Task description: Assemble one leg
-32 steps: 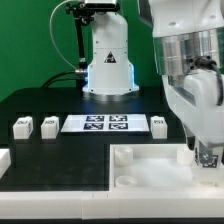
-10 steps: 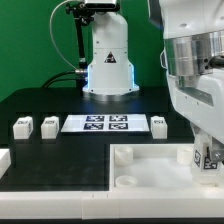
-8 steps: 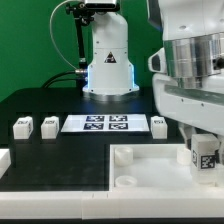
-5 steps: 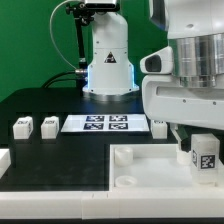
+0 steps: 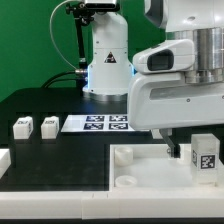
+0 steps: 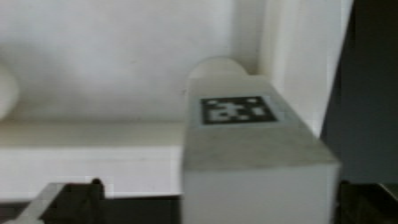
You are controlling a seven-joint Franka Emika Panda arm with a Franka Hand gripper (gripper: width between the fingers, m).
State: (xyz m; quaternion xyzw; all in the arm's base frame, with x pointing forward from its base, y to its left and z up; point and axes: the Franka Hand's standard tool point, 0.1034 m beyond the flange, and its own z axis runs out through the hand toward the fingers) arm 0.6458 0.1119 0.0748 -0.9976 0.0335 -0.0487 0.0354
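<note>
The leg (image 5: 205, 157), a small white block with a black-and-white tag facing the camera, stands upright in the corner of the large white tray-like piece (image 5: 140, 172) at the exterior view's right. My gripper (image 5: 196, 150) hangs low around it; one dark finger (image 5: 172, 148) shows beside it. In the wrist view the leg (image 6: 249, 150) stands between the fingers. One finger (image 6: 77, 203) is clearly apart from it and the other is at its far side. The gripper (image 6: 222, 208) is open.
Two more white leg blocks (image 5: 22, 127) (image 5: 50, 126) stand at the back left and another (image 5: 158, 124) sits behind my hand. The marker board (image 5: 96, 123) lies between them. A white part (image 5: 3, 160) is at the left edge. The arm's base (image 5: 108, 60) stands behind.
My hand has turned about its upright axis above the leg, its wide body swinging across the view to the left. The leg has stayed upright in its corner, its tag still facing the camera.
</note>
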